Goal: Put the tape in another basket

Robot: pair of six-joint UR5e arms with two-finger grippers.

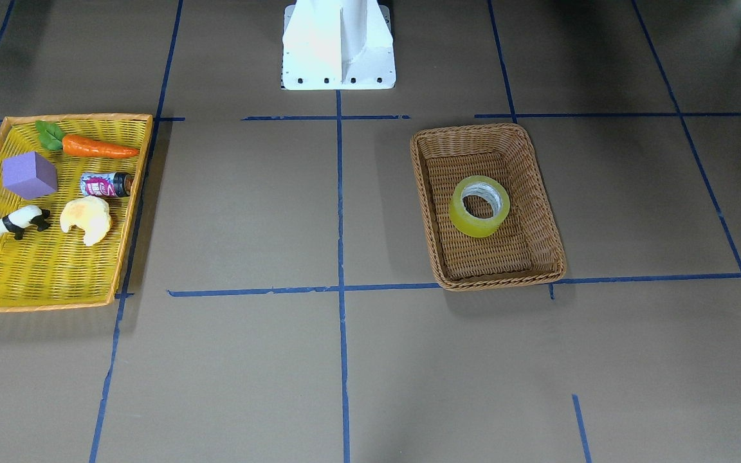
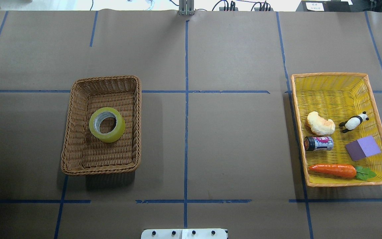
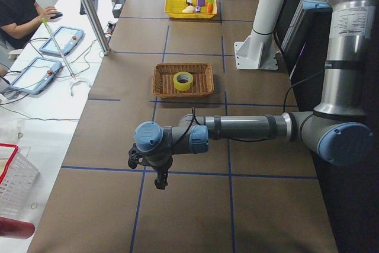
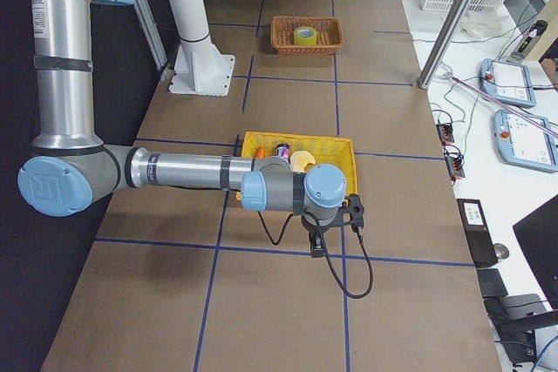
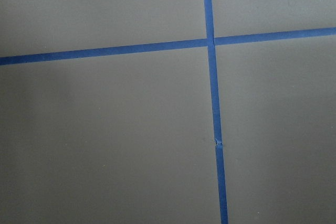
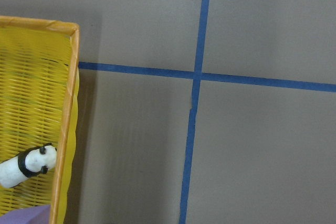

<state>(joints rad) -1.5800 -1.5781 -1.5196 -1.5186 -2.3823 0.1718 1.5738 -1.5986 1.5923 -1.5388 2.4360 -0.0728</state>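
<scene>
The roll of yellow-green tape (image 2: 111, 134) lies flat in the middle of the brown wicker basket (image 2: 98, 169), also in the front view, tape (image 1: 473, 224) in basket (image 1: 493, 280). Both are small in the left side view, tape (image 3: 177, 84) and basket (image 3: 160, 84), and the right side view, tape (image 4: 304, 36). My left gripper (image 3: 155, 173) hangs over bare table well short of the basket. My right gripper (image 4: 336, 226) hangs just beyond the yellow tray. Both show only in side views, and both are open.
A shallow yellow tray (image 2: 337, 89) with an orange rim holds a carrot (image 2: 332, 170), a purple block (image 2: 363, 148), a small can (image 2: 318, 143), a bread piece (image 2: 320, 123) and a toy panda (image 2: 353, 122). Its corner shows in the right wrist view (image 6: 31, 77). The robot's white base (image 1: 338, 45) stands between.
</scene>
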